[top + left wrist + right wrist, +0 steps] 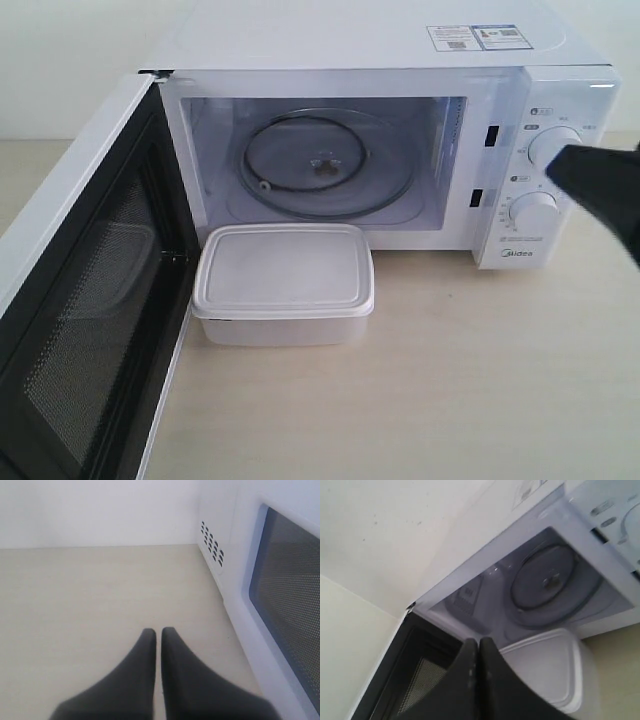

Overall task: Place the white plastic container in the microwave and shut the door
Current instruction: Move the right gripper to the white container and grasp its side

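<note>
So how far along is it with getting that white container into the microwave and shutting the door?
Done: the door stands wide open, and the microwave holds only its glass turntable. In hand: nothing; the left gripper and right gripper are both shut and empty. Left: the white plastic container sits on the table before the opening; it must go inside, then the door closed.

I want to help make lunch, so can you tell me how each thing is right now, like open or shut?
microwave: empty inside, only its glass plate in there.
door: wide open.
white plastic container: lid on, sitting on the table just outside the opening.
left gripper: jaws shut, holding nothing.
right gripper: jaws shut, holding nothing.
</note>
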Robot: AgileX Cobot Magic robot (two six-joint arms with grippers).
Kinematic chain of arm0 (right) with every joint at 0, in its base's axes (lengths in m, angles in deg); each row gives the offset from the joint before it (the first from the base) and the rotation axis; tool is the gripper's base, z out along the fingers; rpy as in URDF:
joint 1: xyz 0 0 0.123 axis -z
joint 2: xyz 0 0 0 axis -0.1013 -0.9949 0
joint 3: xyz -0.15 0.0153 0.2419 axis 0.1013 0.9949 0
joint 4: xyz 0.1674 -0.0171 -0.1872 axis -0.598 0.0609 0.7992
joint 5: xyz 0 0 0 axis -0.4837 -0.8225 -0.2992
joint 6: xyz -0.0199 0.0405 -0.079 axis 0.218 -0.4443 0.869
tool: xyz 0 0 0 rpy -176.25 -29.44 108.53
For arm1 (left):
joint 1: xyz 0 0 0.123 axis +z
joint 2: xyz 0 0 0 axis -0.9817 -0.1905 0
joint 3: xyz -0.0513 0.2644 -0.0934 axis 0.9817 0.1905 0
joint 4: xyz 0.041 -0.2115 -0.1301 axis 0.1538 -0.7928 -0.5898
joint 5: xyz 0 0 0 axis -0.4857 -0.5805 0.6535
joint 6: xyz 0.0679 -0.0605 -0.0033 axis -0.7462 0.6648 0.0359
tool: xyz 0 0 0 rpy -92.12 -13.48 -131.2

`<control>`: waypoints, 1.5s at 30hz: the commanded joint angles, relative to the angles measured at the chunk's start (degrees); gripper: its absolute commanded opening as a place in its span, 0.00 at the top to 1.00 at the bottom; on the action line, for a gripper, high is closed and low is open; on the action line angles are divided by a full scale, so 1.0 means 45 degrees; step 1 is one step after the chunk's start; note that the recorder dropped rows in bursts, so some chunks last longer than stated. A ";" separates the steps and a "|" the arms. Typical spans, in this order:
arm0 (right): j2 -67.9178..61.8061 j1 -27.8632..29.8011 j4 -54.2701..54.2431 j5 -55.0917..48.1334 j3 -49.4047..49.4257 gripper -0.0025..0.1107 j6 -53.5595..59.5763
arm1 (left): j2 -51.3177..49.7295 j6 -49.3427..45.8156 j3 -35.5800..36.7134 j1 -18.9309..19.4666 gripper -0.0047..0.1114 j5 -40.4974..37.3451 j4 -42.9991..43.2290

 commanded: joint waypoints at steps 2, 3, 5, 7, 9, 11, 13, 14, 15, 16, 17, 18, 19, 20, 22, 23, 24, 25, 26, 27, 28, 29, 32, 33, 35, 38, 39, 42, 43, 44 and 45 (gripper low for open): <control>-0.2590 -0.3109 0.0288 0.3623 0.0120 0.98 -0.1466 | 0.0039 -0.0050 0.0038 0.0036 0.92 0.0087 -0.0003; -0.3263 -0.3742 0.0288 0.4570 0.0120 0.98 -0.1827 | 0.0039 -0.0050 0.0038 0.0036 0.92 0.0087 -0.0003; -0.4188 -0.4494 0.0288 0.5838 0.0120 0.98 -0.2377 | 0.0039 -0.0050 0.0038 0.0036 0.92 0.0087 -0.0003; -0.5088 -0.5094 0.0288 0.7124 0.0120 0.98 -0.2845 | 0.0039 -0.0050 0.0038 0.0036 0.92 0.0087 -0.0003; -0.5879 -0.5454 0.0288 0.8083 0.0120 0.98 -0.3367 | 0.0039 -0.0050 0.0038 0.0036 0.92 0.0087 -0.0003; -0.6459 -0.5560 0.0318 0.8167 0.0120 0.98 -0.4234 | 0.0039 -0.0050 0.0038 0.0036 0.92 0.0087 -0.0003; -0.7135 -0.5584 0.0632 0.8377 0.0120 0.98 -0.5631 | 0.0039 -0.0050 0.0038 0.0036 0.92 0.0087 -0.0003; -0.7563 -0.5584 0.0971 0.8697 0.0120 0.98 -0.6278 | 0.0039 -0.0050 0.0038 0.0036 0.92 0.0087 -0.0003; -0.8005 -0.5584 0.1360 0.9134 0.0120 0.98 -0.6971 | 0.0039 -0.0050 0.0038 0.0036 0.92 0.0087 -0.0003; -0.8439 -0.5584 0.1758 0.9508 0.0120 0.98 -0.7584 | 0.0039 -0.0050 0.0038 0.0036 0.92 0.0087 -0.0003; -0.8894 -0.5584 0.2083 0.9928 0.0092 0.98 -0.8439 | 0.0039 -0.0050 0.0038 0.0036 0.92 0.0087 -0.0003; -0.9325 -0.5584 0.2420 1.0152 0.0033 0.98 -0.9242 | 0.0039 -0.0050 0.0038 0.0036 0.92 0.0087 -0.0003; -0.9671 -0.5584 0.2562 1.0262 -0.0072 0.98 -0.9802 | 0.0039 -0.0050 0.0038 0.0036 0.92 0.0087 -0.0003; -1.0093 -0.5584 0.2584 1.0290 -0.0205 0.98 -1.0433 | 0.0039 -0.0050 0.0038 0.0036 0.92 0.0087 -0.0003; -1.0909 -0.5584 0.2707 1.0668 -0.0407 0.98 -1.1471 | 0.0039 -0.0050 0.0038 0.0036 0.92 0.0087 -0.0003; -1.1236 -0.5584 0.2802 1.0910 -0.0538 0.98 -1.1861 | 0.0039 -0.0050 0.0038 0.0036 0.92 0.0087 -0.0003; -1.1626 -0.5584 0.2952 1.1289 -0.0659 0.98 -1.2328 | 0.0039 -0.0050 0.0038 0.0036 0.92 0.0087 -0.0003; -1.2007 -0.5584 0.3072 1.1649 -0.0797 0.98 -1.2823 | 0.0039 -0.0050 0.0038 0.0036 0.92 0.0087 -0.0003; -1.2291 -0.5584 0.3196 1.1876 -0.0918 0.98 -1.3238 | 0.0039 -0.0050 0.0038 0.0036 0.92 0.0087 -0.0003; -1.2633 -0.5584 0.3318 1.1984 -0.1102 0.98 -1.3820 | 0.0039 -0.0050 0.0038 0.0036 0.92 0.0087 -0.0003; -1.2924 -0.5584 0.3429 1.1880 -0.1314 0.98 -1.4411 | 0.0039 -0.0050 0.0038 0.0036 0.92 0.0087 -0.0003; -1.3195 -0.5584 0.3523 1.1689 -0.1509 0.98 -1.4753 | 0.0039 -0.0050 0.0038 0.0036 0.92 0.0087 -0.0003; -1.3857 -0.5584 0.3867 1.1416 -0.2187 0.98 -1.5753 | 0.0039 -0.0050 0.0038 0.0036 0.92 0.0087 -0.0003; -1.4042 -0.5584 0.3867 1.1355 -0.2397 0.98 -1.5953 | 0.0039 -0.0050 0.0038 0.0036 0.92 0.0087 -0.0003; -1.4279 -0.5584 0.3601 1.0898 -0.2753 0.98 -1.6008 | 0.0039 -0.0050 0.0038 0.0036 0.92 0.0087 -0.0003; -1.4390 -0.5584 0.2950 0.9435 -0.3068 0.98 -1.6303 | 0.0039 -0.0050 0.0038 0.0036 0.92 0.0087 -0.0003; -1.4390 -0.5615 0.2615 0.8989 -0.3165 0.98 -1.6331 | 0.0039 -0.0050 0.0038 0.0036 0.92 0.0087 -0.0003; -1.4390 -0.6063 0.1077 0.8798 -0.3166 0.98 -1.6276 | 0.0039 -0.0050 0.0038 0.0036 0.92 0.0087 -0.0003; -1.4414 -0.6193 0.0405 0.8798 -0.3166 0.96 -1.6184 | 0.0039 -0.0050 0.0038 0.0036 0.92 0.0087 -0.0003; -1.4414 -0.6193 0.0363 0.8798 -0.3166 0.94 -1.6128 | 0.0039 -0.0050 0.0038 0.0036 0.92 0.0087 -0.0003; -1.4488 -0.6193 0.0363 0.8710 -0.3166 0.86 -1.6065 | 0.0039 -0.0050 0.0038 0.0036 0.92 0.0087 -0.0003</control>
